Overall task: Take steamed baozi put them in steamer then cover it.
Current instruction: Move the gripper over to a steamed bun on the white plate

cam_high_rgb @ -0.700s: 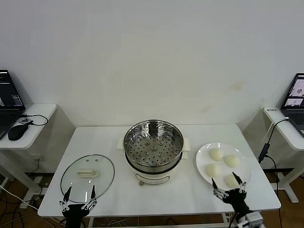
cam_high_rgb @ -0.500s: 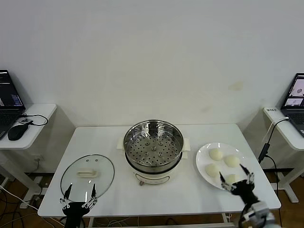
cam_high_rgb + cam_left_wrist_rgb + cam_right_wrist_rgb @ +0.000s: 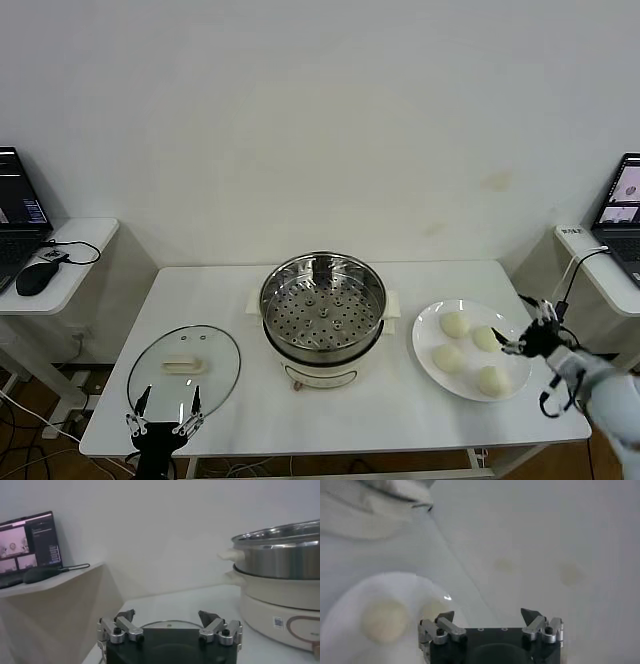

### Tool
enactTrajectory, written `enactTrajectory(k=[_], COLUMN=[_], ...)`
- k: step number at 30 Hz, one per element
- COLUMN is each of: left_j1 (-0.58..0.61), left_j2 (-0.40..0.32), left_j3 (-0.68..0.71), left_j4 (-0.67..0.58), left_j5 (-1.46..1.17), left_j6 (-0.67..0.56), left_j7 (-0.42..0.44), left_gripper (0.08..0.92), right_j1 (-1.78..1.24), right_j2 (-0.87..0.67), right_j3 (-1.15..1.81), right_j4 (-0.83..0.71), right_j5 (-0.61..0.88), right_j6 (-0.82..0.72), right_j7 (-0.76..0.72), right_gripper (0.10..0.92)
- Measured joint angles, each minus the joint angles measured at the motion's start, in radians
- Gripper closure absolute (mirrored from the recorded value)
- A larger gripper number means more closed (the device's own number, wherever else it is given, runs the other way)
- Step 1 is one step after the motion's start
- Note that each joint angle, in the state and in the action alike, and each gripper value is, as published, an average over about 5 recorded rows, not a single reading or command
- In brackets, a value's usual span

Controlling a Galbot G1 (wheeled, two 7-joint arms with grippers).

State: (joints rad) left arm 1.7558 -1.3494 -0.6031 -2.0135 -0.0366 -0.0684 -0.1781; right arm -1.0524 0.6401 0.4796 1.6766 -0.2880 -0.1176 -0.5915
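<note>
- The right gripper (image 3: 530, 325), its fingers spread and holding nothing, hovers over the far right rim of the flat white round plate (image 3: 428, 358).
- Four round cream-white steamed baozi (image 3: 455, 324) lie on that plate, just right of the steamer.
- The round shiny steel steamer (image 3: 323, 300), on its cream-white base, stands uncovered at the centre of the white table (image 3: 400, 415).
- The round glass lid (image 3: 184, 367) lies left of the steamer.
- The left gripper (image 3: 165, 416), open and empty, sits parked at the table's near edge, just in front of the lid.
</note>
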Motion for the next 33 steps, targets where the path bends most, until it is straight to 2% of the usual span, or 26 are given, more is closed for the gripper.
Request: enactTrajectory(k=[7, 15, 22, 33], left_j1=[-0.017, -0.031, -0.033, -0.039], left_j2=[0.002, -0.001, 0.005, 0.014], left_j3=[-0.004, -0.007, -0.018, -0.033], left_j4=[0.017, 0.027, 0.035, 0.043], left_j5=[0.005, 0.007, 0.005, 0.004], left_j6=[0.003, 0.008, 0.008, 0.008], left_j7=[-0.001, 0.0, 0.002, 0.003], left_gripper=[0.177, 0.177, 0.177, 0.177], right_j1=[0.344, 0.645, 0.785, 0.878], right_j2=[-0.051, -0.032, 0.022, 0.117], right_j3=[-0.337, -0.666, -0.848, -0.974], right_j4=[-0.182, -0.352, -0.472, -0.608], right_j5=[-0.07, -0.082, -0.086, -0.085], right_j6=[0.079, 0.13, 0.134, 0.099], right_j7=[-0.176, -0.318, -0.371, -0.398], right_gripper=[0.203, 0.202, 0.203, 0.202])
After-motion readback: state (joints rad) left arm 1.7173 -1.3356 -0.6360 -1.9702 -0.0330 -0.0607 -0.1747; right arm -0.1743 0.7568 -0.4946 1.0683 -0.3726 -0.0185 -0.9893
